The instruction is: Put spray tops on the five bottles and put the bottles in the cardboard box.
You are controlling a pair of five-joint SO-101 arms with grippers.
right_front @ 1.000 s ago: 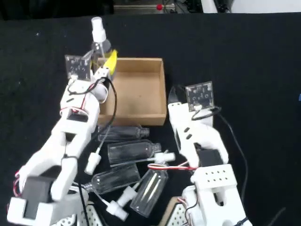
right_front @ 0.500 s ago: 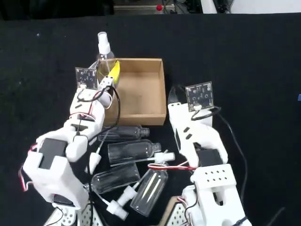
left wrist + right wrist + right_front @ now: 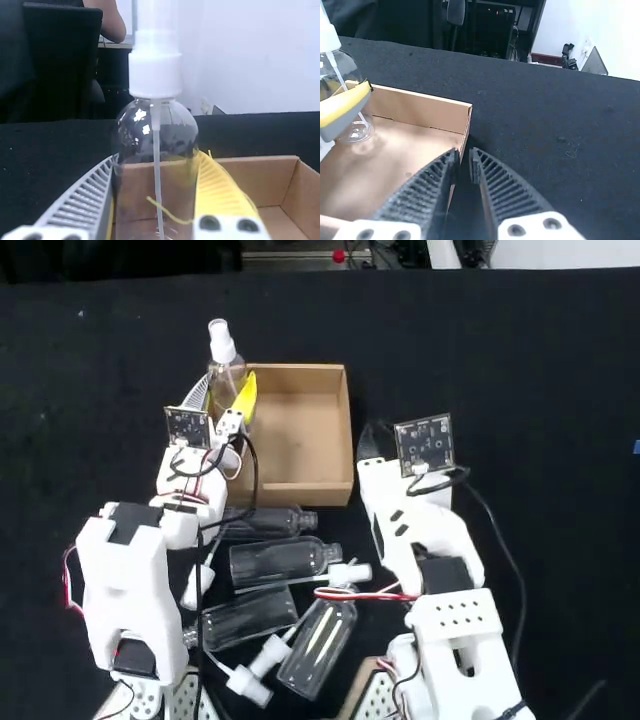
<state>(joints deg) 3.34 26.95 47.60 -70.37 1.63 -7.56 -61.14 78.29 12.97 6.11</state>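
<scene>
A clear bottle (image 3: 225,370) with a white spray top (image 3: 220,337) stands upright at the far left corner of the cardboard box (image 3: 300,440). My left gripper (image 3: 224,392) is shut on it, with a grey finger on one side and a yellow one on the other. The left wrist view has the bottle (image 3: 155,150) between those fingers (image 3: 220,200), the box wall (image 3: 260,175) behind it. My right gripper (image 3: 372,440) hangs by the box's right wall, shut and holding nothing. In the right wrist view it (image 3: 463,155) sits over the box rim (image 3: 420,107).
Several clear bottles (image 3: 280,562) lie on the black table in front of the box, between the two arm bases, with loose white spray tops (image 3: 198,582) among them. Open black tabletop (image 3: 520,390) stretches to the right and behind the box.
The left arm has come down, lowering the capped bottle at the box's far left corner. The right arm has kept still.
</scene>
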